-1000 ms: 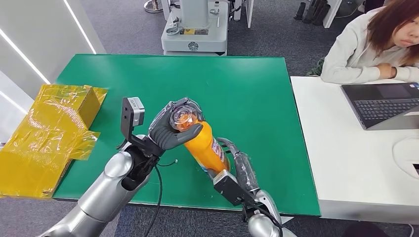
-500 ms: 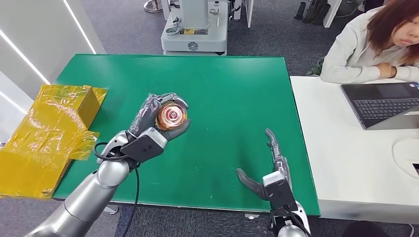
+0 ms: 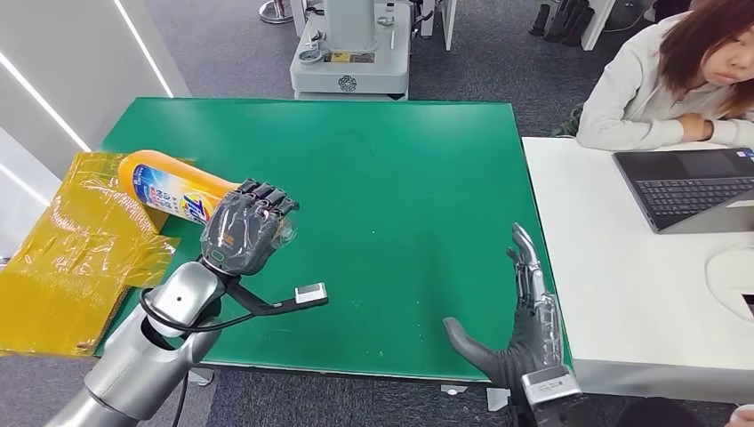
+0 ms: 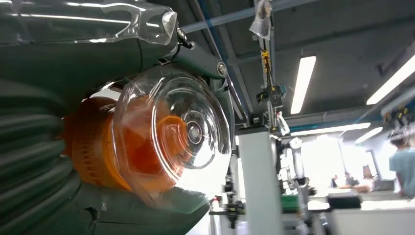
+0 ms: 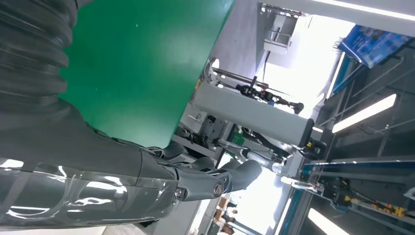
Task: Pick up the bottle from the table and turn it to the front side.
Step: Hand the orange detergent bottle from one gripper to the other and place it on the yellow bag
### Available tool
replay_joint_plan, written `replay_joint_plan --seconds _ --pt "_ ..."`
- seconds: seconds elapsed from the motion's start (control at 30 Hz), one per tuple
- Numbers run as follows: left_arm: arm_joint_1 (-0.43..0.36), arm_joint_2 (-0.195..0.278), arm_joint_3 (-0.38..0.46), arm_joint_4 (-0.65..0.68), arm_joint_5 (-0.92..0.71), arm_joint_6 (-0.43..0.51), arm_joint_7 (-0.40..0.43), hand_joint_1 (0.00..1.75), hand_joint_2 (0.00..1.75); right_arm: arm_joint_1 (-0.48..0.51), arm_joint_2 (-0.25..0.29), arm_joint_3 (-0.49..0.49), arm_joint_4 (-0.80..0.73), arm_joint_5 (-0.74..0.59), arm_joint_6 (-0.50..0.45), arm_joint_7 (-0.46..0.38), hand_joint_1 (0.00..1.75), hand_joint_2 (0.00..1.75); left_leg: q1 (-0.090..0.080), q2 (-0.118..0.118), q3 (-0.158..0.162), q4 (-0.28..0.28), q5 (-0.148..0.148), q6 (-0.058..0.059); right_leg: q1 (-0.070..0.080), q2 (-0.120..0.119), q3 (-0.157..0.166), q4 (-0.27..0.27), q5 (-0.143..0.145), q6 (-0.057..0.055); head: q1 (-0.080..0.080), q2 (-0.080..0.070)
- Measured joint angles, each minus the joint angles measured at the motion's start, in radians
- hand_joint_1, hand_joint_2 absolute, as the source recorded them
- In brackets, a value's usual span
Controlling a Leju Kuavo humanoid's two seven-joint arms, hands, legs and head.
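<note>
Our left hand point(image 3: 244, 231) grips the orange bottle point(image 3: 169, 189) near its clear cap point(image 4: 181, 134), holding it sideways above the green table point(image 3: 400, 178); our right hand point(image 3: 525, 329) hovers spread, empty, at the table's near edge.

A green worktop point(image 3: 418, 196) stands on a grey carpeted floor point(image 3: 240, 44). At its far edge sits a pale grey machine base point(image 3: 351, 53) with a round emblem on its front. Beside the worktop, on the right, is a white desk point(image 3: 622, 285) carrying an open laptop point(image 3: 689, 187); a person in a light sweater point(image 3: 640, 89) leans on it. On the left, a cardboard box wrapped in yellow film point(image 3: 80, 240) overlaps the worktop's edge, with a white wall panel point(image 3: 62, 62) behind it. Long ceiling strip lights point(image 4: 301, 83) glow under a dark ceiling.
</note>
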Motion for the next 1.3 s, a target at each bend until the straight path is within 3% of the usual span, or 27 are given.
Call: replay_joint_plan --seconds 0.33,0.63,0.7,0.77,0.83,1.03,1.3 --pt "0.064 0.034 0.060 0.167 -0.151 -0.056 0.079 1.75 1.75 0.051 0.009 -0.039 -0.057 0.043 0.046 0.003 0.00 1.75 0.000 0.000 0.000 0.000 0.000 0.000 0.000 0.000 -0.001 0.000 0.000 0.000 0.000 0.000" --pt "0.039 0.039 0.131 0.390 -0.120 -0.099 0.062 1.75 1.75 0.060 0.024 -0.064 -0.074 0.070 0.068 -0.002 0.00 1.75 0.000 0.000 0.000 0.000 0.001 -0.001 0.000 0.000 -0.001 0.000 0.000 0.000 0.000 0.000" --pt "0.014 0.037 0.146 0.461 -0.089 -0.094 0.041 1.44 1.75 0.059 0.028 -0.066 -0.074 0.076 0.072 -0.005 0.00 1.75 0.000 0.000 0.000 0.000 0.001 -0.001 0.000 0.000 -0.001 0.000 0.000 0.000 0.000 0.000" --pt "-0.011 0.033 0.160 0.525 -0.059 -0.091 0.021 0.57 1.75 0.058 0.033 -0.067 -0.074 0.081 0.077 -0.005 0.00 1.75 0.000 0.000 0.000 0.000 0.001 -0.001 0.000 0.000 -0.001 0.000 0.000 -0.001 0.000 0.000" --pt "-0.032 0.026 0.172 0.581 -0.036 -0.079 0.002 0.00 1.75 0.057 0.037 -0.067 -0.074 0.086 0.088 -0.002 0.00 1.75 0.000 0.000 0.000 0.000 0.001 -0.001 0.000 0.000 -0.001 0.001 0.001 -0.001 0.000 0.000" --pt "-0.066 0.004 0.198 0.686 0.022 -0.009 -0.028 0.00 1.75 0.047 0.043 -0.066 -0.074 0.104 0.120 0.007 0.00 1.75 0.000 0.000 0.000 0.000 0.001 -0.001 0.000 0.000 -0.001 0.001 0.001 -0.001 0.000 0.000" --pt "-0.065 -0.016 0.219 0.730 0.094 0.025 -0.072 0.00 1.75 0.015 0.046 -0.054 -0.063 0.105 0.131 0.010 0.00 1.75 0.000 0.000 0.000 0.000 0.001 -0.001 0.000 0.000 -0.001 0.001 0.001 -0.001 0.000 0.000"
